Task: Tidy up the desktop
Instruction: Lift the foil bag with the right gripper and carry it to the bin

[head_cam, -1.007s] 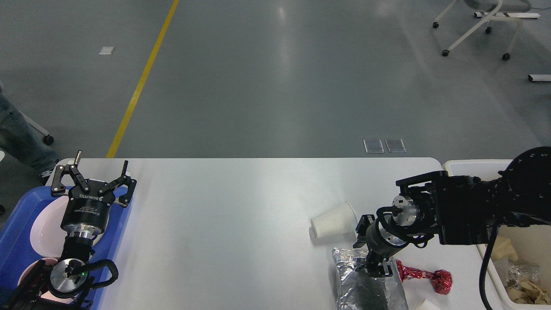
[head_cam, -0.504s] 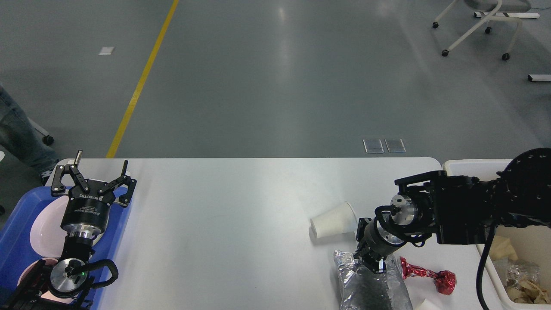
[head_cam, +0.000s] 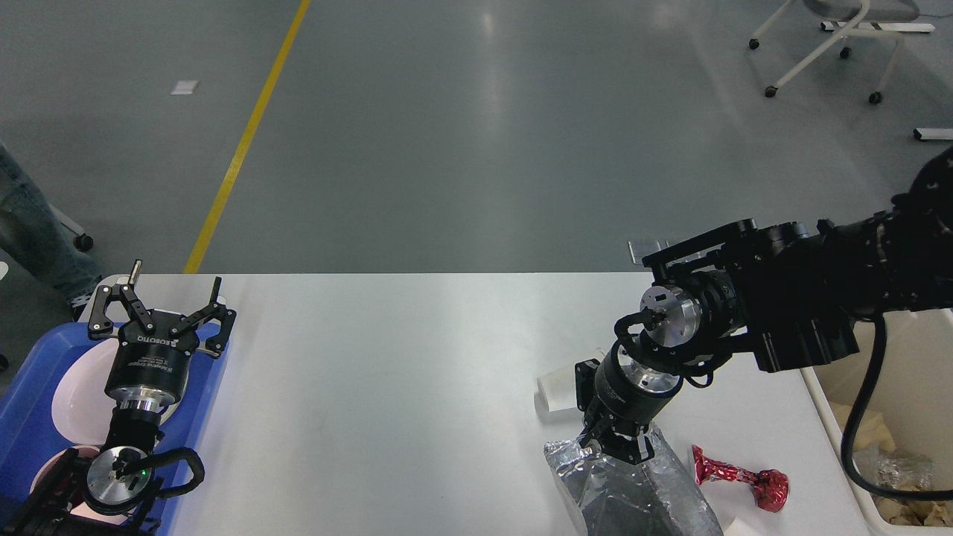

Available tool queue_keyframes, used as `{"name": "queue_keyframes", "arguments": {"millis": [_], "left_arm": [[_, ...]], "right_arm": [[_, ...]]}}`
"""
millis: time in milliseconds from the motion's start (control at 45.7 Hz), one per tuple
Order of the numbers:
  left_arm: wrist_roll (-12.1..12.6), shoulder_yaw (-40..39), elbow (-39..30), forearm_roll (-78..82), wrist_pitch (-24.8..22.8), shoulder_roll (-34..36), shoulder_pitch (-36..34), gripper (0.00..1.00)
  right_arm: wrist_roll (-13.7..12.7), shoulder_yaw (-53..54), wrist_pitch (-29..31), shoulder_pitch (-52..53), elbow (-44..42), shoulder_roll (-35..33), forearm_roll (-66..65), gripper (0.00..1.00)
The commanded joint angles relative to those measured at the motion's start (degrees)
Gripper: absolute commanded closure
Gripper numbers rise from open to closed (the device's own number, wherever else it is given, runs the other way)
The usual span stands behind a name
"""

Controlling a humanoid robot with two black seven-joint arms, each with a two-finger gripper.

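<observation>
The white desktop (head_cam: 409, 372) fills the lower part of the head view. My right gripper (head_cam: 620, 445) points down and is shut on the top edge of a crumpled silver foil bag (head_cam: 633, 495), which hangs raised near the front right. A white paper cup (head_cam: 555, 391) lies on its side behind the gripper, partly hidden. A red foil wrapper (head_cam: 738, 480) lies to the right of the bag. My left gripper (head_cam: 160, 307) is open and empty above the far end of the blue tray (head_cam: 212, 387).
White plates (head_cam: 78, 391) lie in the blue tray at the left. A cream bin (head_cam: 912, 357) with crumpled waste (head_cam: 901, 476) stands off the table's right edge. A small white scrap (head_cam: 737, 527) shows at the bottom edge. A person's leg (head_cam: 30, 231) is at the far left.
My right gripper closed on the silver foil bag and lifted it up and to the left, and the right arm rose. The left arm has not moved.
</observation>
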Motion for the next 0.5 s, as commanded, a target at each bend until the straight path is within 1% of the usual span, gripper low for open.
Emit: {"name": "queue_keyframes", "arguments": {"millis": [0,109,285,350,482], "left_arm": [[0.0,0.0,0.0,0.0,0.0,0.0,0.0,0.03],[0.0,0.0,0.0,0.0,0.0,0.0,0.0,0.03],[0.0,0.0,0.0,0.0,0.0,0.0,0.1,0.03],[0.0,0.0,0.0,0.0,0.0,0.0,0.0,0.04],[0.0,0.0,0.0,0.0,0.0,0.0,0.1,0.03]], "right_arm": [[-1.0,-2.0,6.0,9.7,5.2,-0.1,-6.8,1.00],[-1.0,-4.7,14.1,16.3,7.1,-0.8,-16.0,1.00],[-0.2,-5.9,29.2,23.7,10.6,-6.3,-36.5,1.00],[0.2,-6.2,32.9,26.4,12.9,-8.6,-42.4,1.00],[1.7,-6.3,38.1,33.2,18.2,-12.0,-49.8,1.00]]}}
